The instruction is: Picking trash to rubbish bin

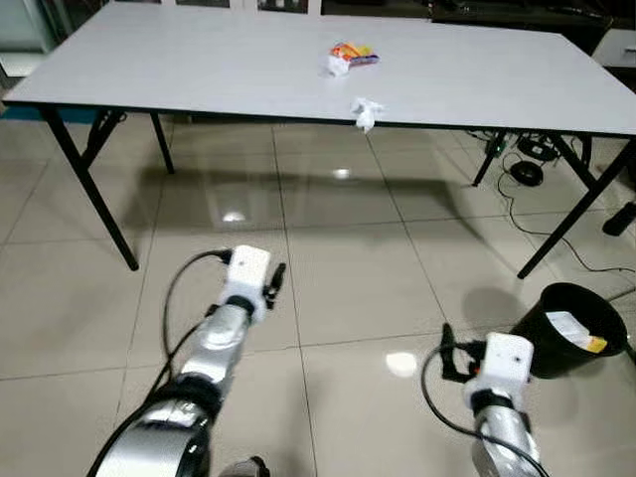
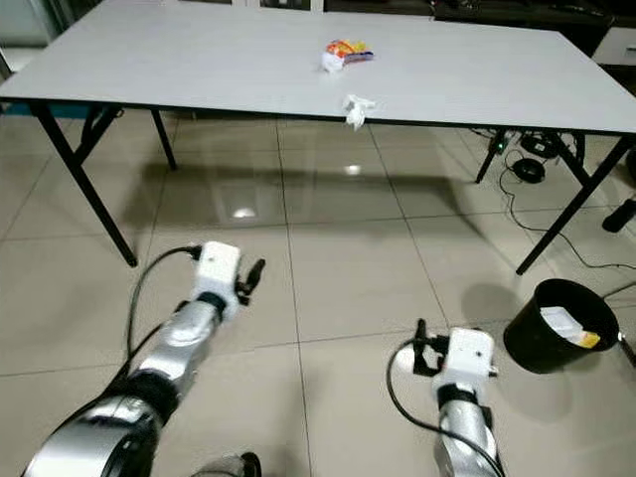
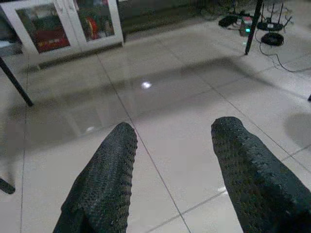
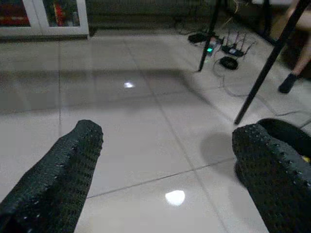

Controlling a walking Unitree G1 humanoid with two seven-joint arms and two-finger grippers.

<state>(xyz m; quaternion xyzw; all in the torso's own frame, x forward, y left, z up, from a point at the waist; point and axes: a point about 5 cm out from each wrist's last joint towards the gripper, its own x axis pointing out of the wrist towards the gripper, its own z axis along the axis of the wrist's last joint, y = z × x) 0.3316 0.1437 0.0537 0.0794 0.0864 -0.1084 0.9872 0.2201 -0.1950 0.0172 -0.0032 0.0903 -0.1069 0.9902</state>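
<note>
**Trash on the table, bin on the floor, both grippers empty**

Left eye view gives you the layout: a long white table [image 1: 199, 70] on black legs stands ahead of you on a glossy tiled floor [image 1: 348, 268]. Two pieces of trash lie on its top. A colourful wrapper [image 1: 350, 58] with orange, yellow and purple on it sits toward the middle of the table, and a crumpled white tissue [image 1: 366, 112] lies right at the near edge, hanging a little over it. The two are near each other but apart.

The black bin [image 1: 566, 328] stands on the floor to your right, beside the table's right front leg and just beyond your right arm. It stands upright, and you can see a white scrap and a bit of yellow inside it.

Your left gripper [image 3: 170, 160] is held at about table-top height, well short of the table, its fingers spread wide with nothing between them. Your right gripper [image 4: 170, 160] is also at about table-top height, fingers wide apart and empty; in the right wrist view the bin's dark rim shows just past one finger.

Cables and small black devices [image 1: 527, 159] lie on the floor under the table's right end.
</note>
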